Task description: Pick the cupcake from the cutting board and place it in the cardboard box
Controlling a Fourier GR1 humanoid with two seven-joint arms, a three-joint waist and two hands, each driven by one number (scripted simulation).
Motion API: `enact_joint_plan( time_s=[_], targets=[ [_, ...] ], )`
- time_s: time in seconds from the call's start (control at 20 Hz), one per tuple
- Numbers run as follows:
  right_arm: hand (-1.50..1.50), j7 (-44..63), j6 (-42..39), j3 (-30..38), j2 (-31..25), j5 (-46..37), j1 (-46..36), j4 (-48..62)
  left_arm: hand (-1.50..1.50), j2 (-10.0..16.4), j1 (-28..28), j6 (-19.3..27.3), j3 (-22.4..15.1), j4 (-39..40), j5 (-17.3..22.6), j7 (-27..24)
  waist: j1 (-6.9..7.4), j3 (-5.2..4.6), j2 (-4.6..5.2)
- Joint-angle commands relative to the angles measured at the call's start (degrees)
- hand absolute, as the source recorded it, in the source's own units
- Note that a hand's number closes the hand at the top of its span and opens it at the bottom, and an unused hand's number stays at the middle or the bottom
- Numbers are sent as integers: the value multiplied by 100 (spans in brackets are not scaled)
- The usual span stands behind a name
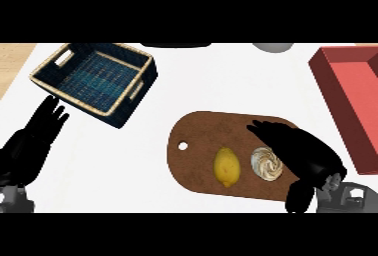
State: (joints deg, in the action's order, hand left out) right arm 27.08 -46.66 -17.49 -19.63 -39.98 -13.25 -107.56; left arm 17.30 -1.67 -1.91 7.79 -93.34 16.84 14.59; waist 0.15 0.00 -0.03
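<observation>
A cupcake [266, 163] with swirled cream frosting stands on the brown cutting board [203, 135], right of a yellow lemon [227, 166]. My right hand [301, 149] hovers over the board's right end, its fingers straight and pointing up-left, just beside and partly over the cupcake; it holds nothing. The red box [352, 100] lies along the right edge, open side up. At the left edge my left hand [33, 137] rests open, fingers up.
A dark blue woven basket [97, 77] with a tan rim sits at the upper left. A grey round object [273, 46] and a dark object [177, 44] show at the far edge of the white counter.
</observation>
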Motion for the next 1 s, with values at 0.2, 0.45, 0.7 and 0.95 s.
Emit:
enact_joint_plan(
  time_s=[0.2,0.45,0.7,0.95],
  targets=[
    [-150,-668,374,-189,-117,-641,407,397,0,-62,210,-327,193,-22,-38,-80,-3,1,2],
    [-150,-768,201,78,175,-738,-204,1062,0,-166,-7,-305,265,101,-208,-136,9,0,5],
    [-150,-932,510,-161,294,-1146,267,920,0,-249,-147,-383,347,274,-152,41,-9,0,3],
    [-150,-1214,807,-225,465,-1440,88,1624,0,-390,-44,-321,268,-81,-310,67,5,0,5]
  ],
)
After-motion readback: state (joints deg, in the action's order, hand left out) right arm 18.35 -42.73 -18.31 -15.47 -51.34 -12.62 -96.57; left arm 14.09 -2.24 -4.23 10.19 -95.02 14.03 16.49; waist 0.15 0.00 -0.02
